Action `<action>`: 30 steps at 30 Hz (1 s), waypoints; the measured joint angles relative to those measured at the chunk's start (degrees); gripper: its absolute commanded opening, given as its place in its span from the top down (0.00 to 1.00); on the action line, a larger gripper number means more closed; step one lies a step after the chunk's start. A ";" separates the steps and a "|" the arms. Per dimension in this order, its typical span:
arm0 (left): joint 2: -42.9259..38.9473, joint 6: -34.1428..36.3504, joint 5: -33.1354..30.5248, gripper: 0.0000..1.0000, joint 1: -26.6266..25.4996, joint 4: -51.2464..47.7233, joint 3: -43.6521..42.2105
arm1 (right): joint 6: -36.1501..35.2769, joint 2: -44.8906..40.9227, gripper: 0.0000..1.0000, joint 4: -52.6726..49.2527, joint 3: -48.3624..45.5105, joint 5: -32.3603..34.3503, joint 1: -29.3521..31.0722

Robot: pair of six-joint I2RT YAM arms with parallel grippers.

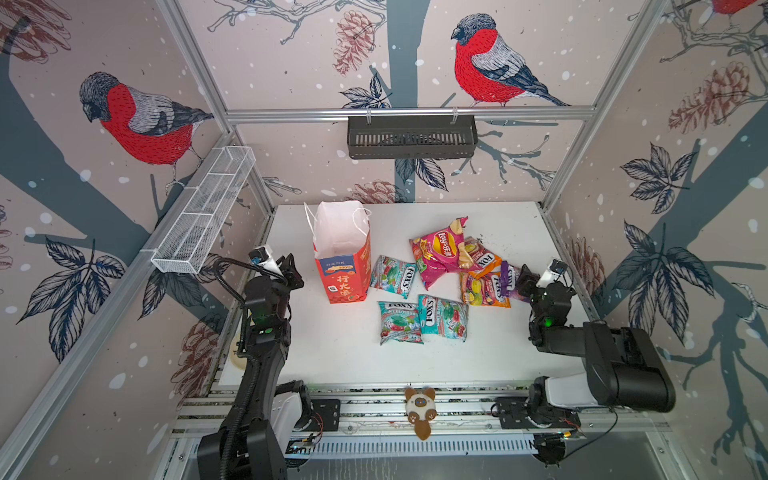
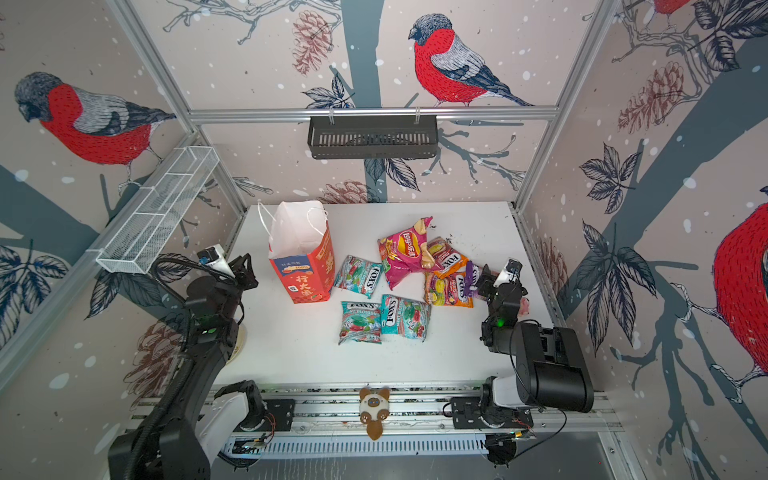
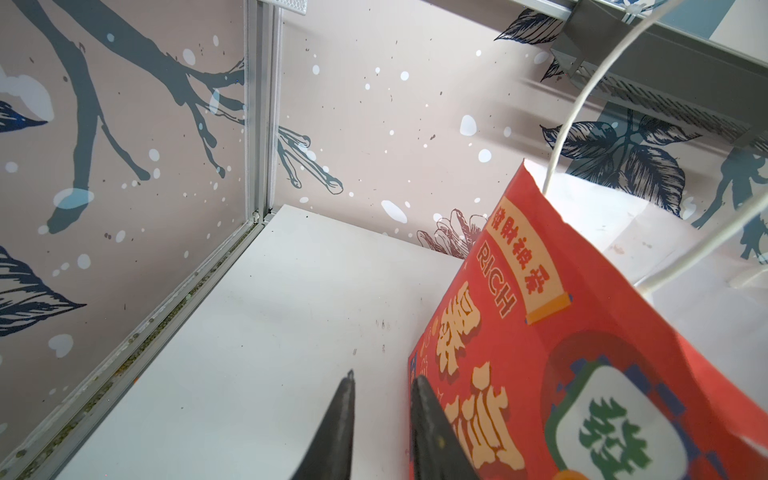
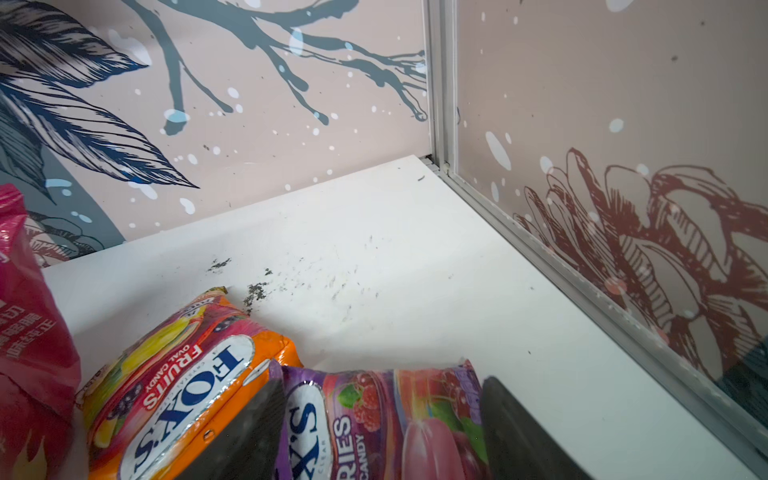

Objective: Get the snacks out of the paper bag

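The right fingers (image 4: 519,432) stand wide apart astride a purple candy packet (image 4: 374,415); whether they pinch it I cannot tell. It touches an orange packet (image 4: 187,374) beside the pink chip bag (image 1: 440,249). Three teal packets (image 1: 442,318) lie flat on the counter (image 1: 332,357) nearer the middle. The left fingers (image 3: 343,419), narrowly apart and empty, hang just beside the upright red paper bag (image 1: 345,274), whose open mouth shows only white lining. A plush cat (image 1: 420,409) lies on the front rail (image 1: 365,405).

Both top views overlook the whole table (image 1: 332,357); wrist cameras, seemingly low, face its back corners.
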 measured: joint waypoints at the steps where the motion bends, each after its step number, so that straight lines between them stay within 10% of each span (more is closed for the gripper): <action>1: 0.57 0.44 -0.24 0.74 0.00 1.18 -0.72 | -0.42 0.37 0.27 0.59 -0.11 -0.02 0.87; 6: 4.15 2.97 -2.49 0.74 0.00 6.93 -4.04 | -3.50 4.68 0.18 4.52 -2.01 2.01 5.53; 8: 6.23 4.24 -2.99 0.74 0.00 9.94 -5.66 | -4.15 4.83 0.00 8.04 -2.03 4.33 5.84; 20: 29.03 5.79 3.54 0.85 -2.01 27.74 -5.84 | -4.50 5.81 0.00 10.80 -2.29 7.61 6.51; 30: 35.67 11.61 -1.79 0.72 -9.35 38.62 -9.55 | -4.50 5.84 0.00 11.13 -2.34 7.98 6.54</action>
